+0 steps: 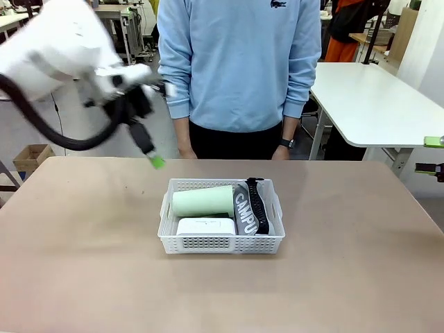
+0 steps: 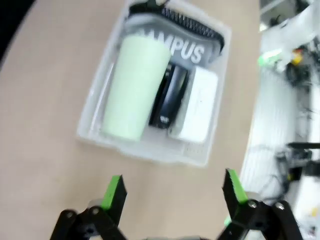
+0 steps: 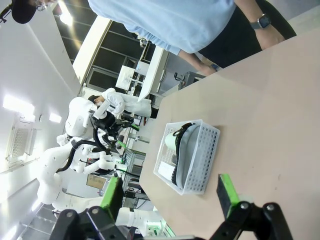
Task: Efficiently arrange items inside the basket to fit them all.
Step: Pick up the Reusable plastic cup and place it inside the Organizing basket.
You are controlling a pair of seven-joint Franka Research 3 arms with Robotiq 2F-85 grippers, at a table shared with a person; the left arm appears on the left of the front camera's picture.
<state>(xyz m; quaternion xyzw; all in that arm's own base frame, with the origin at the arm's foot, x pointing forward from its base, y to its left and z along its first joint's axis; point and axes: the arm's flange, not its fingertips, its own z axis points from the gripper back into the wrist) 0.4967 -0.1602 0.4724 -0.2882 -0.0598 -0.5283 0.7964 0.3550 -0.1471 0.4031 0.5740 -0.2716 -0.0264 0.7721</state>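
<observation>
The white perforated basket [image 1: 222,244] stands mid-table. In it a pale green cup [image 1: 202,201] lies on its side at the back left. A small white box [image 1: 205,226] sits in front of the cup, and a grey "CAMPUS" pouch [image 1: 244,212] stands on edge at the right. The left wrist view looks down into the basket [image 2: 145,150] at the cup [image 2: 135,85], a black stapler [image 2: 170,95], the white box [image 2: 197,105] and the pouch [image 2: 185,47]. My left gripper [image 1: 154,159] [image 2: 173,192] hangs open and empty, above the table behind and left of the basket. My right gripper [image 3: 168,196] is open and empty, away from the basket [image 3: 202,160].
A person in a light blue sweatshirt [image 1: 239,62] stands at the far edge with both hands hanging by the table. A white table [image 1: 374,104] stands at the back right. Bare brown tabletop [image 1: 83,263] lies all around the basket.
</observation>
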